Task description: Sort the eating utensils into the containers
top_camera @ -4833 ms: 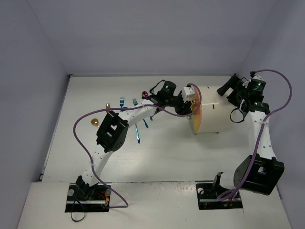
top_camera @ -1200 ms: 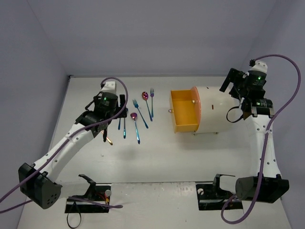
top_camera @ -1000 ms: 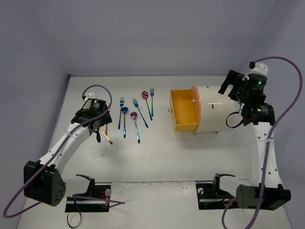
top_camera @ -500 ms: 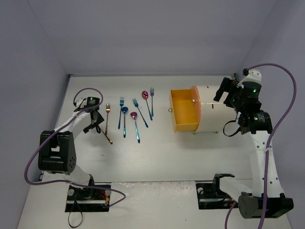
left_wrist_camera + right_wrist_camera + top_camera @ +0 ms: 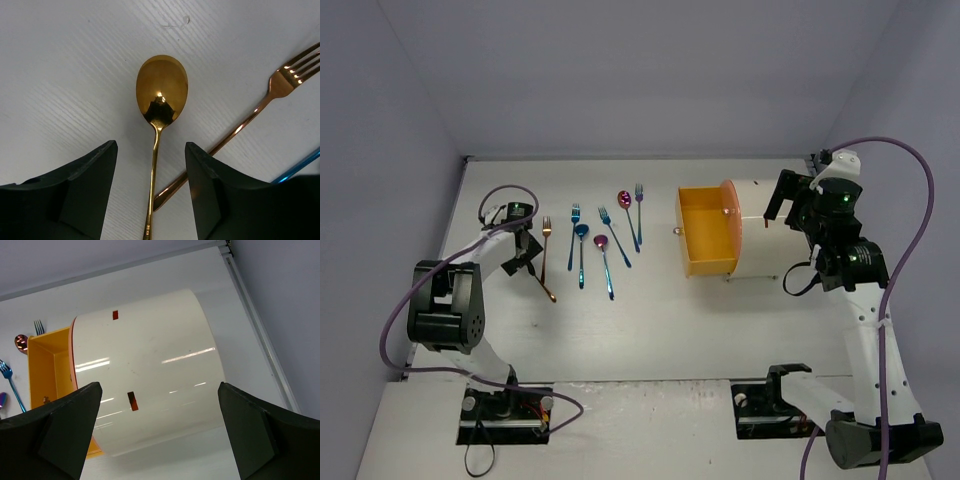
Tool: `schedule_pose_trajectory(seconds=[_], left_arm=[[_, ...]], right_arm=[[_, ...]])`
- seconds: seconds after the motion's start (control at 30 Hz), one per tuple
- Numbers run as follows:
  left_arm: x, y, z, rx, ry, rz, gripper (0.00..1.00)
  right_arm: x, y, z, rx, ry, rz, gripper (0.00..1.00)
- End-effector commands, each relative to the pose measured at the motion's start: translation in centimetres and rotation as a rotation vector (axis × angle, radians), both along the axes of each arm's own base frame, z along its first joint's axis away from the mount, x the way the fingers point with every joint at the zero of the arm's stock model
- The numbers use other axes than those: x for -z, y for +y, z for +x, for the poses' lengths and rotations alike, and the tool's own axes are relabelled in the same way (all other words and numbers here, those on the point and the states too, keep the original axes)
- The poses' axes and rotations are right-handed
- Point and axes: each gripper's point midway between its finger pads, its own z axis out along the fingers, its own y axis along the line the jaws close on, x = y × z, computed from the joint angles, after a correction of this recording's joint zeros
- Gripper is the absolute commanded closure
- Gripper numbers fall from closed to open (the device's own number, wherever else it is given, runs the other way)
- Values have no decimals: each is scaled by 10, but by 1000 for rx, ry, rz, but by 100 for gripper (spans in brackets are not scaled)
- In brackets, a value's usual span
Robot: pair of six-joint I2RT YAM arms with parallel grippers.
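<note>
My left gripper point(image 5: 526, 256) is open, low over the table, its jaws on either side of the handle of a gold spoon point(image 5: 161, 90) without touching it. The spoon's handle end shows in the top view point(image 5: 547, 291). A gold fork point(image 5: 281, 82) lies crossing next to it point(image 5: 544, 243). Blue and magenta forks and spoons point(image 5: 605, 262) lie in a row to the right. The white cylinder cabinet point(image 5: 768, 228) has one orange drawer point(image 5: 706, 232) pulled out, nothing showing inside. My right gripper point(image 5: 782, 200) is open and empty above the cabinet point(image 5: 150, 375).
The drawer's gold knob point(image 5: 676, 232) points left toward the utensils. A blue utensil point(image 5: 296, 169) edges the left wrist view. The back wall and a table rail point(image 5: 255, 325) run close behind the cabinet. Both arm bases stand at the near edge.
The left arm pulled the drawer open, then swung left across the utensils and came down over the gold spoon. The right arm shifted slightly over the cabinet.
</note>
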Motion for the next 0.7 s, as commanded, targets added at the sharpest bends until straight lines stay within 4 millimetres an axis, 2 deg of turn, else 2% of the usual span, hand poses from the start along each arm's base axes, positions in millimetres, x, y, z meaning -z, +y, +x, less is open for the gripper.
schedule_pose_trajectory(seconds=[0.0,0.23,0.3,0.33,0.4,0.5,0.63,0.67], left_arm=[[-1,0,8,-38,-32,-18,51],[-3,4,4,-30,-20,10,78],[-2,3,3,-19,-13,9,89],[-2,2,3,-17,-12,8,90],[-5,1,3,-3,-16,8,100],[-16,2,6,26,-33,21,100],[-38,0,9,68,-79,34,100],[-49,-4,11,81,-107,23,100]], right_arm=[[-11,-3,3,22,-49,-24,0],[-8,-4,3,25,-42,-33,0],[-7,-5,2,28,-41,-34,0],[-7,-5,2,28,-41,-34,0],[-6,-5,2,28,-38,-33,0],[-5,-4,1,27,-38,-33,0],[-5,-5,0,27,-40,-32,0],[-5,-5,0,26,-39,-33,0]])
